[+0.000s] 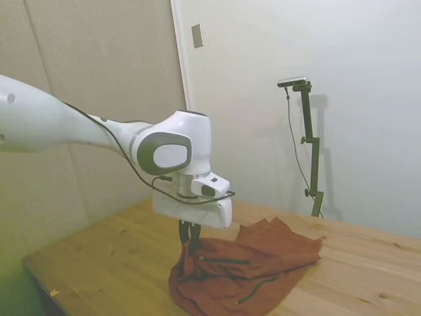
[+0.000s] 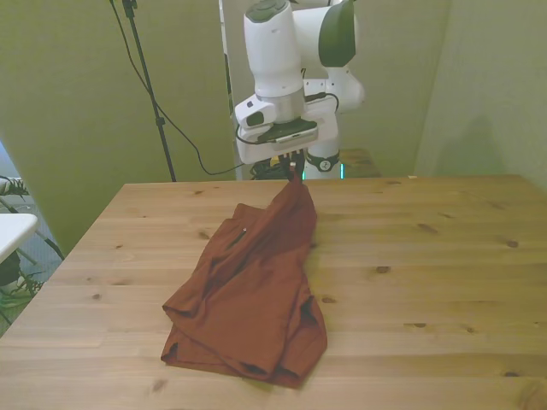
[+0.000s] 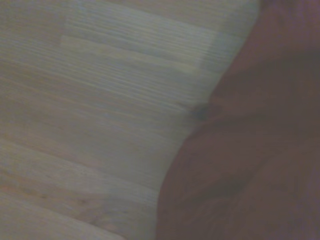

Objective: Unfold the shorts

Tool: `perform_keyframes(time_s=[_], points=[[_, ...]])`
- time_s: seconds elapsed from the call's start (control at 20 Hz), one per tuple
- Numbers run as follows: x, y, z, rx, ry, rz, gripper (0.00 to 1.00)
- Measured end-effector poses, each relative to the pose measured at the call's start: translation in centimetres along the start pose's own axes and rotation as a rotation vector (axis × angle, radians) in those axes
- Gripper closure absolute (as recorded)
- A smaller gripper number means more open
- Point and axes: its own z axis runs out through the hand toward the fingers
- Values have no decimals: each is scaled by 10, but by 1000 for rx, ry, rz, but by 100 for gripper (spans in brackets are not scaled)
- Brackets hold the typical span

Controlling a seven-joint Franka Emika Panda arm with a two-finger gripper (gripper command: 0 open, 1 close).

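shorts (image 2: 256, 290) are seen as one rust-orange heap of soft fabric on the wooden table (image 2: 427, 282), still bunched and folded over rather than laid flat. one corner of them is pulled up into a peak near the table's far edge, and from that peak the cloth slopes down and widens toward the near edge, where it's piled in thick overlapping layers on the front view's left half. dark trim can be made out along the folded hems at the near end, and in the side view a thin dark zipper runs across the top of the fabric, with another dark line running just under the lifted corner. the surface is creased all over, with a long ridge running down the middle from the peak.

the gripper (image 2: 294, 167) is clamped on that raised corner, its dark fingers pinched together over the cloth, so that bit is held off the wood while the rest is left lying on it. in the side view the gripper (image 1: 189, 238) is pointed straight down above the heap's end.

the wrist view is blurry; only a big patch of dark reddish fabric (image 3: 250, 165) next to pale wood planks (image 3: 90, 110) can be told.

counted: one pair of shorts, one arm, one gripper, one table. a dark cable is seen hanging against the green wall on the front view's left.
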Motion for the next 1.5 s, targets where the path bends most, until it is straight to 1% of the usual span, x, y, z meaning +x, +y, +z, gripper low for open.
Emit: perform_keyframes(time_s=[0.15, 0.2, 0.35, 0.6, 0.95, 1.05, 1.3, 1.5], points=[[-8, -27, 4, -12, 1, -43, 100], [-11, -35, 6, -22, 0, -57, 0], [-23, -56, 15, -59, -8, -96, 0], [-48, -86, 37, -81, -17, -162, 0], [-57, -107, 54, -93, -22, -199, 0], [-56, -110, 55, -92, -22, -204, 0], [-57, -121, 48, -79, -8, -210, 0], [-60, -141, 44, -30, -17, -206, 0]])
